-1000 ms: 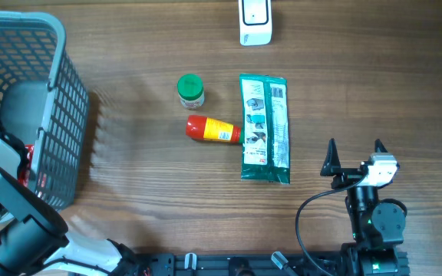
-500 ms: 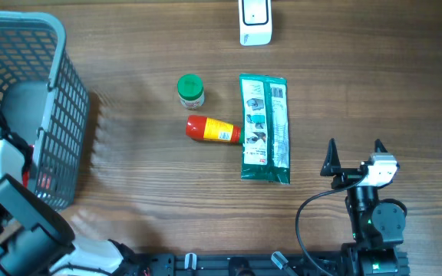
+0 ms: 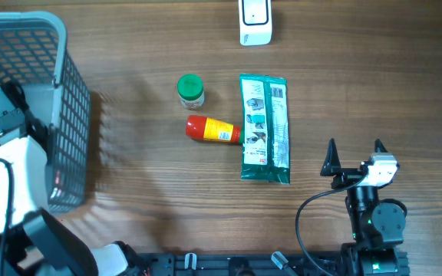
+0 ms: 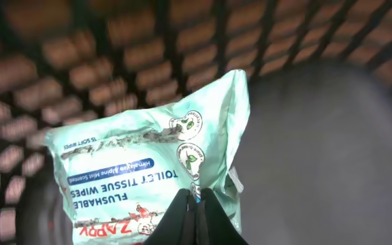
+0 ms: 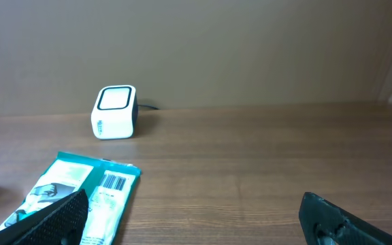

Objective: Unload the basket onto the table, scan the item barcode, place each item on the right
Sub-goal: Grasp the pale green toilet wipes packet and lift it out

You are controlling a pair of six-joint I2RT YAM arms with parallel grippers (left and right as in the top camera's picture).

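Barely started imo. The left gripper [image 4: 196,204] is clamped on the edge of a wipes pack [image 4: 148,163] down inside the basket [image 3: 71,115], well away from the scanner [image 3: 255,21]. So lifting it out is under way and scanning is still to do. The right gripper [image 3: 354,149] sits wide open, holding nothing. Wooden table [image 3: 167,207] with a second pack [image 3: 265,126], bottle [image 3: 213,129] and jar [image 3: 191,90] in the middle. Plain beige wall behind.

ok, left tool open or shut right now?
Shut. The left tool meets on the edge of the wipes pack inside the basket, no gap showing between its tips.
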